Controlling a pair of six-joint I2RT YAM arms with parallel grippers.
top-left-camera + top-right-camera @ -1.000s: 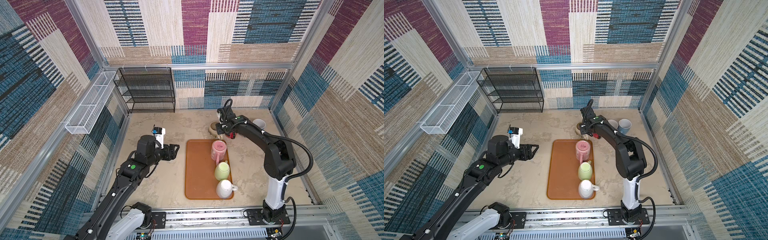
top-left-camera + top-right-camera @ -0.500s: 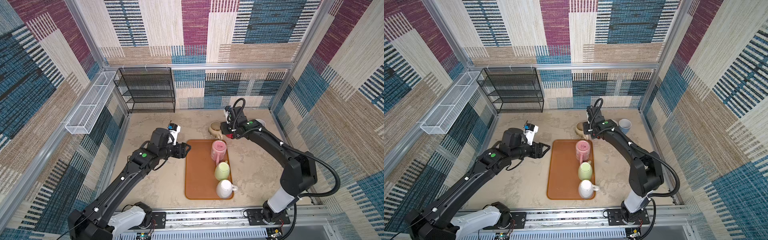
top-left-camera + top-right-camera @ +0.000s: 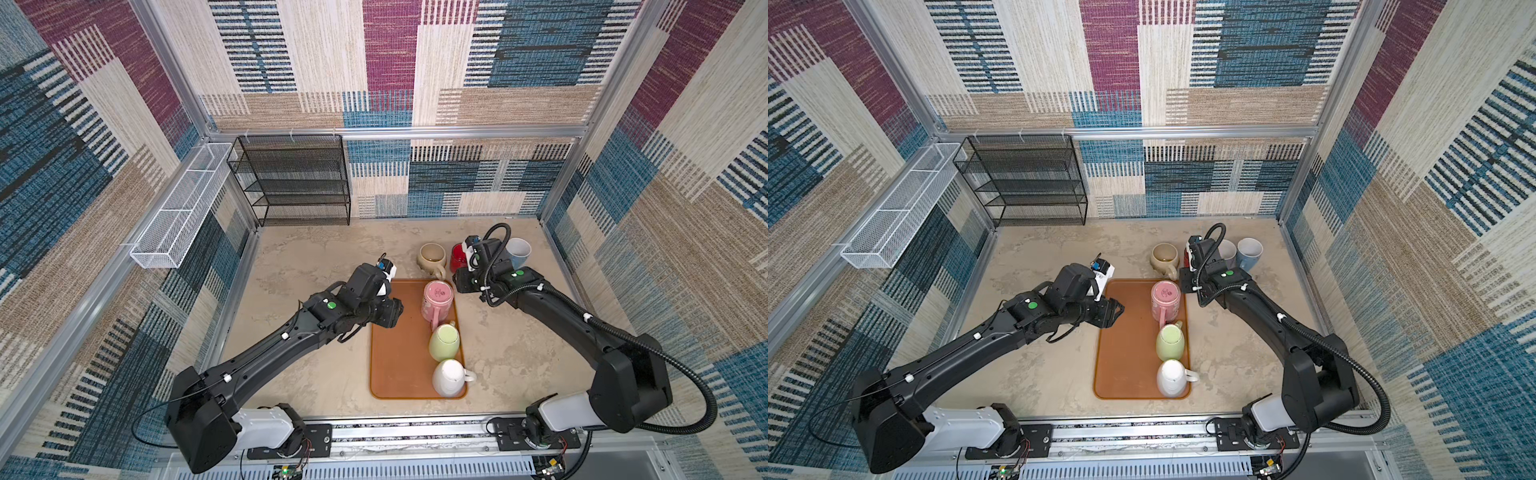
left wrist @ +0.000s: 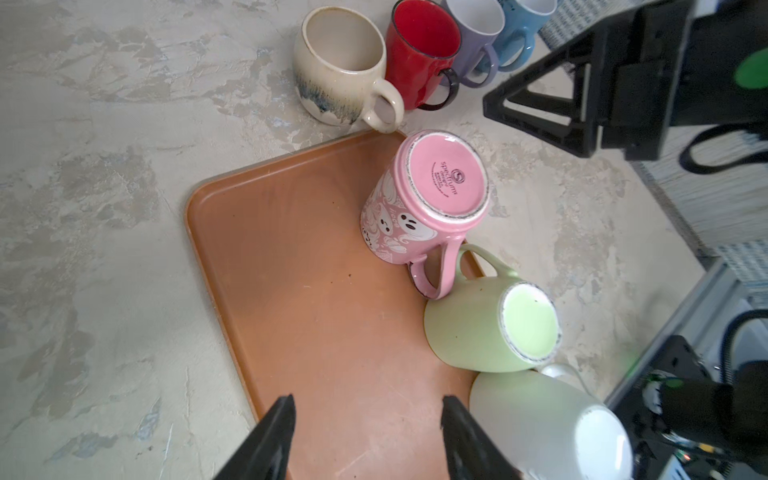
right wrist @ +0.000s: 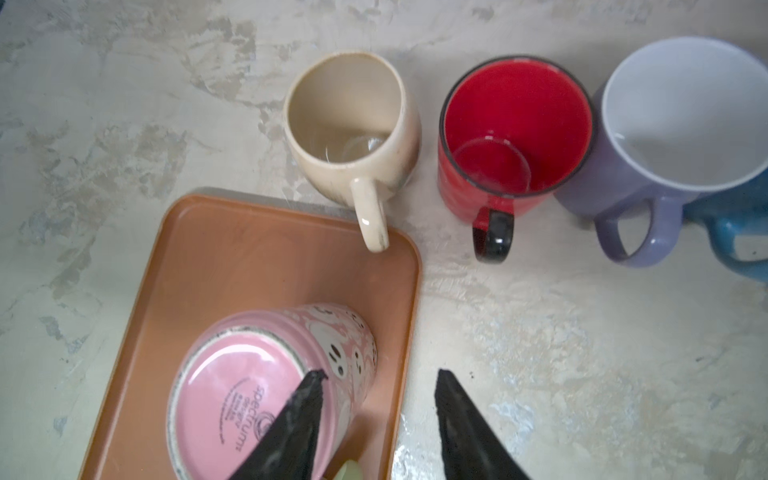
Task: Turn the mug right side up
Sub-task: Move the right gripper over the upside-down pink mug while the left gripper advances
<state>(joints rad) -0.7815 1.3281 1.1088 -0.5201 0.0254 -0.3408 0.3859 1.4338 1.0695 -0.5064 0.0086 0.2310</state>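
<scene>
Three mugs stand upside down in a row on the orange tray (image 3: 395,365): a pink ghost-print mug (image 3: 436,297) (image 4: 444,178) (image 5: 237,386) at the far end, a green one (image 3: 444,343) (image 4: 490,328) in the middle, a white one (image 3: 449,378) nearest. My left gripper (image 3: 397,313) (image 4: 368,405) hangs open over the tray's bare left side, level with the pink mug and apart from it. My right gripper (image 3: 457,284) (image 5: 378,378) is open just above the pink mug's right edge, one finger over its base and the other past the tray rim.
Behind the tray stand upright mugs: beige (image 5: 349,124), red (image 5: 515,133), lavender (image 5: 681,116) and blue (image 5: 739,232). The beige handle overhangs the tray corner. A black wire shelf (image 3: 297,180) stands at the back left and a white wire basket (image 3: 178,208) hangs on the left wall.
My left arm has swung right, bringing its gripper from the open table to over the tray. My right gripper has drawn back from the beige and red mugs to the pink mug.
</scene>
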